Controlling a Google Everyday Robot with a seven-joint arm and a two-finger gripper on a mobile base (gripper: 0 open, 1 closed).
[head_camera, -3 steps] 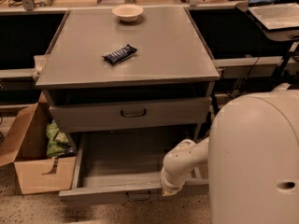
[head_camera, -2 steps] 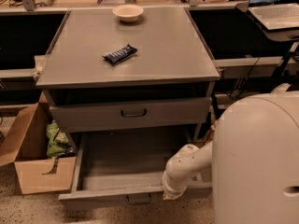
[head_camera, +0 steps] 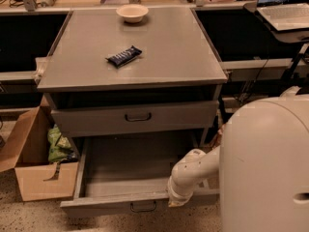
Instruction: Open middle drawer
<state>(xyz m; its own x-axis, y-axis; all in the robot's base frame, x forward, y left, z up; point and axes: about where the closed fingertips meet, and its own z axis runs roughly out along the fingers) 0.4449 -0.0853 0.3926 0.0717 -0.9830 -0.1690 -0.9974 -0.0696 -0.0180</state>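
Since the middle drawer (head_camera: 130, 170) already stands far out of the cabinet, its plain grey inside bare and its front low near the floor, the pull looks nearly or wholly done. What counts now is ending it cleanly.

The gripper (head_camera: 175, 200) sits at the right part of that drawer's front, just right of the small loop handle (head_camera: 143, 206). It is at the end of the white arm (head_camera: 195, 167) reaching in from the robot's body (head_camera: 265, 168) on the right. Whether its jaws are apart, together or clamped on anything, I cannot tell.

If any travel is left, the pull should run straight along the runners. The contact is off centre, so a sideways drag could rack the drawer and make it bind. A slow finish would keep it from hitting its stop hard.

On letting go, the gripper should back away from the front first and only then rise, so that it neither catches the lip nor nudges the drawer back in. The 1 drawer above (head_camera: 91, 122), with its own handle (head_camera: 138, 116), looks shut or nearly so, and its front overhangs the arm's path. Lifting too early risks a knock there.

The bowl (head_camera: 132, 12) and snack bar (head_camera: 124, 56) on the tabletop (head_camera: 178, 57) lie well apart from this work, as does the cardboard box (head_camera: 41, 180) on the far side of the cabinet.
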